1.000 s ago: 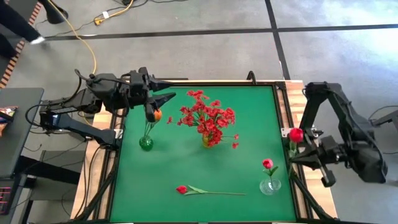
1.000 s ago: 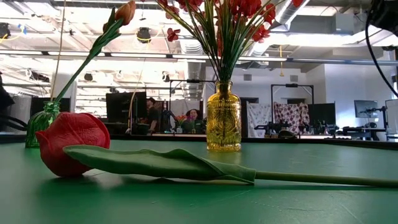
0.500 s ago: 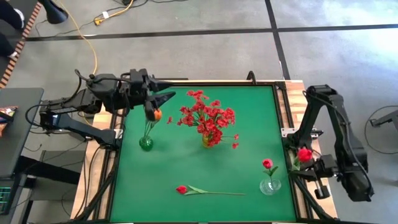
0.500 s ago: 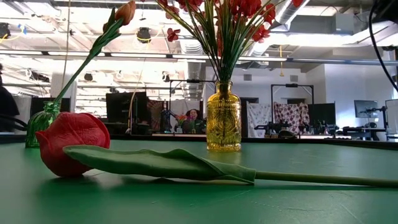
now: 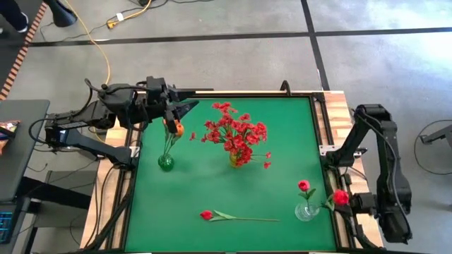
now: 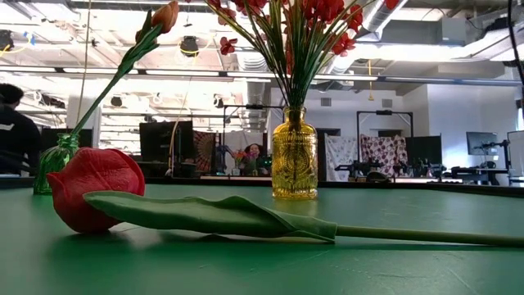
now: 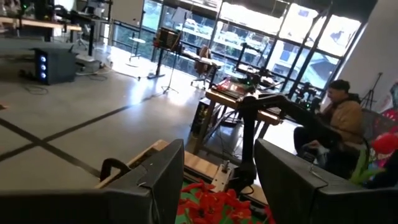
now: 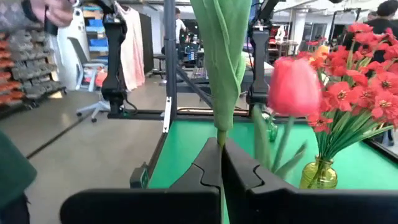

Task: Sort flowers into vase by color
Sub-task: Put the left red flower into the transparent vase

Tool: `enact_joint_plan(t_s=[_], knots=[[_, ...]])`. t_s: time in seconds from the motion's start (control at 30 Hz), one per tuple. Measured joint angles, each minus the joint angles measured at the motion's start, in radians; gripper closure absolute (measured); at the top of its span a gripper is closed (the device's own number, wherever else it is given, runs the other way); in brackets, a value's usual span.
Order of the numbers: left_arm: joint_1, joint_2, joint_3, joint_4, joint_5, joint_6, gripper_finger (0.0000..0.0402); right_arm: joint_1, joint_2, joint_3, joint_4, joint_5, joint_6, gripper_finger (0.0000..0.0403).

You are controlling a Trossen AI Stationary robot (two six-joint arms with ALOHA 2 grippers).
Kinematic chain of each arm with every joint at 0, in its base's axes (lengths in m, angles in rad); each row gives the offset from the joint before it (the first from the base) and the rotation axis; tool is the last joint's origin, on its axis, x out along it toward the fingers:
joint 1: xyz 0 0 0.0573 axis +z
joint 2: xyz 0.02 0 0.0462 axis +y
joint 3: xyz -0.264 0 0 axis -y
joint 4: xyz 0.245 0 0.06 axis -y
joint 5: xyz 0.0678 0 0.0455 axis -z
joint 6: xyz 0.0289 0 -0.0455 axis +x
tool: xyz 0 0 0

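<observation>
My right gripper [image 5: 351,201] [image 8: 221,146] is beyond the table's right edge near the near corner, shut on a red-pink tulip [image 5: 340,197]. Just to its left a clear vase [image 5: 306,210] holds one red-pink bud [image 5: 304,185] [image 8: 293,84]. My left gripper [image 5: 185,107] [image 7: 217,186] is open, above and behind the orange tulip [image 5: 179,129] standing in the green vase [image 5: 166,162]. A yellow vase [image 5: 236,159] [image 6: 295,164] holds the small red blossoms [image 5: 236,134]. Another red tulip [image 5: 206,214] [image 6: 90,188] lies flat on the table near the near edge. My right gripper pinches the tulip's green stem [image 8: 220,134] between its two fingers, just below a long green leaf [image 8: 221,37]. The fingers come level from the table's right side, across the stem. The flower is lifted clear, bud end up.
The green mat's right rim [image 5: 326,162] lies between my right gripper and the clear vase. The lying tulip's stem [image 5: 254,219] reaches toward that vase. People show in the room beyond the table [image 6: 16,131] [image 7: 339,115]. Green mat lies bare between the vases.
My right gripper has carried the red-pink tulip along the table's right edge toward the near edge, ending beside the clear vase. It has stayed shut on the stem. My left arm has kept almost still.
</observation>
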State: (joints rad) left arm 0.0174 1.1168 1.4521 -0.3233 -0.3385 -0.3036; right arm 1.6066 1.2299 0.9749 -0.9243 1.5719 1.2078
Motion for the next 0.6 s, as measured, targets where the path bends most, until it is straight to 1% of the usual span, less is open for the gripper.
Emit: enact_joint_plan(t_s=[0.17, 0.33, 0.5, 0.6], knots=[[0.000, 0.000, 0.000, 0.000, -0.011, -0.030, 0.0219, -0.001, 0.074, 0.000, -0.001, -0.001, 0.022, 0.0379], [0.000, 0.000, 0.000, 0.001, -0.015, -0.051, 0.0219, -0.027, 0.142, 0.000, -0.003, -0.002, 0.025, 0.0378], [0.000, 0.000, 0.000, 0.009, -0.016, -0.060, 0.0219, -0.045, 0.166, -0.001, -0.002, -0.006, 0.083, 0.0365], [0.000, 0.000, 0.000, 0.010, -0.016, -0.066, 0.0219, -0.045, 0.159, -0.001, 0.008, -0.024, 0.095, 0.0357]])
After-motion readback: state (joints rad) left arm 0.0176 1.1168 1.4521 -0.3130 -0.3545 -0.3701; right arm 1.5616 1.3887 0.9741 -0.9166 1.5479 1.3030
